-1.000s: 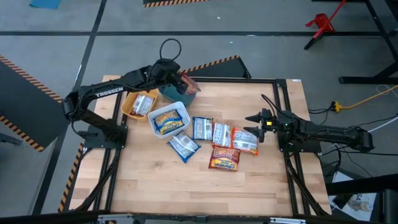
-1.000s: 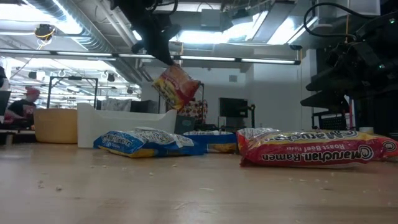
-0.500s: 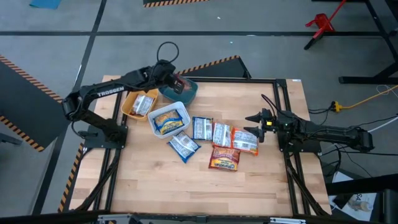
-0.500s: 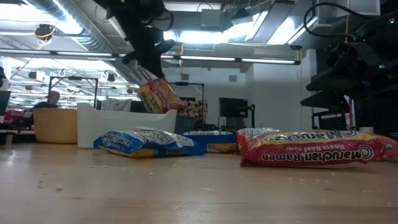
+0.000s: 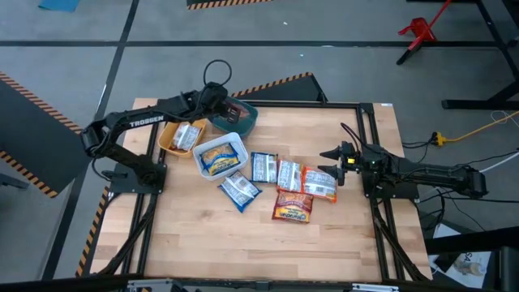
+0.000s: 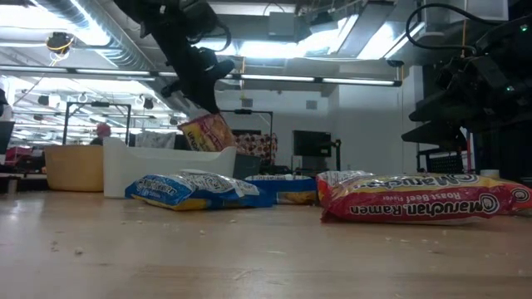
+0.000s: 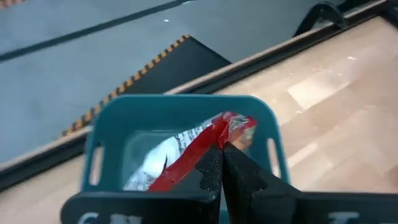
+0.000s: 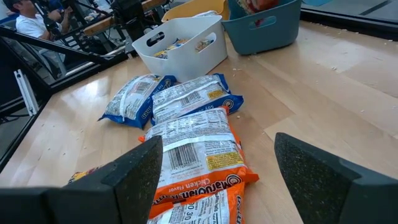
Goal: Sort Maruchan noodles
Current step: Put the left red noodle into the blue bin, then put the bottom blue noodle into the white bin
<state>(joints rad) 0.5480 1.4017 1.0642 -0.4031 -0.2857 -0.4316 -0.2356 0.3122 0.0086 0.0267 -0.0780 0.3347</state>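
Observation:
My left gripper (image 5: 228,107) is shut on a red-and-silver Maruchan packet (image 7: 186,149) over the teal bin (image 5: 247,123) at the table's far left. In the low view the packet (image 6: 208,133) hangs behind the white bin (image 6: 166,170). The yellow bin (image 5: 169,138) holds one packet, and the white bin (image 5: 235,146) holds a blue one. Several more packets lie flat mid-table: blue ones (image 5: 263,166), orange-silver ones (image 5: 319,182) and a red one (image 5: 293,207). My right gripper (image 5: 328,154) stands open at the right, just off those packets (image 8: 193,146). My left gripper pinches the packet's crimped red end (image 7: 229,126) between its two shut fingers (image 7: 214,171). The fingers slant down from the table's left. The packet hangs below them, tilted, its lower part inside the teal bin (image 7: 180,104). Whether it touches the bin's floor I cannot tell.
The three bins stand close together at the far left. Bare wood lies along the near edge (image 5: 268,251) and at the far right (image 5: 357,122). A black frame (image 5: 365,105) rims the table. People sit in the room beyond (image 6: 17,145).
My left gripper has gone down and a little toward the table's left, rolling at the wrist, still shut on the packet. The packet has dropped from above the teal bin to partly inside it.

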